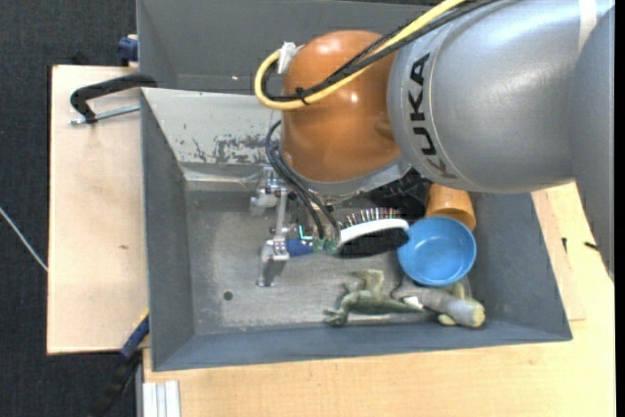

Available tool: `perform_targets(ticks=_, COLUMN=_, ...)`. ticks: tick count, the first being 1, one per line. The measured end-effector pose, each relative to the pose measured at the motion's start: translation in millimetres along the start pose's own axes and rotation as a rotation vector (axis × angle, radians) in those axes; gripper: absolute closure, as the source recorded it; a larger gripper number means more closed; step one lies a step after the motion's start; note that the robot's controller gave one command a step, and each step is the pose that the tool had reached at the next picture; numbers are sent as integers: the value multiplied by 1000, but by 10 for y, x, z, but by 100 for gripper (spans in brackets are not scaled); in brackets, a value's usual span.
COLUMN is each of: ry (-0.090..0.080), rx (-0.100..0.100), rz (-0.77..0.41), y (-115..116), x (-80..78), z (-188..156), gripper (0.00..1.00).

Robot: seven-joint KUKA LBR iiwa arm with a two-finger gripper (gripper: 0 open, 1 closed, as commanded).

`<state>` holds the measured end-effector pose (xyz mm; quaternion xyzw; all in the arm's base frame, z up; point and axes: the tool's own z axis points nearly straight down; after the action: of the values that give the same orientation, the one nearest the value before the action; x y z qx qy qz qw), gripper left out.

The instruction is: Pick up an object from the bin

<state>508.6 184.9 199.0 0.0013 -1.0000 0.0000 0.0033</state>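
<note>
The nearest thing to the gripper [270, 249] is a brush [372, 232] with a black back and dark bristles. It lies near the middle of the bin [210, 254], at about 3 o'clock from the gripper and just clear of the arm's orange cover [332, 107]. It looks light and stiff. The hard plastic back is probably a little slick and the bristles would yield, so the surest hold would be across the narrow width of the back, not on the bristle side. The gripper itself hangs low over bare grey floor, left of centre. Nothing can be seen held in it, and whether it is open or closed cannot be told from here. At 3 o'clock from the brush, touching or nearly so, sits a blue bowl [437, 251], mouth up, with an orange cup [451, 206] just beyond it at 1 o'clock. At 6 o'clock from the brush, along the near wall, lies a green toy lizard [374, 301], thin-limbed and likely rubbery.
</note>
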Motion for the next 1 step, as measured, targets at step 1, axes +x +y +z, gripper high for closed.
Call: perform_targets(ticks=1, ry=-12, rx=-3, rz=-53, y=-695, x=-420, z=1278, gripper=0)
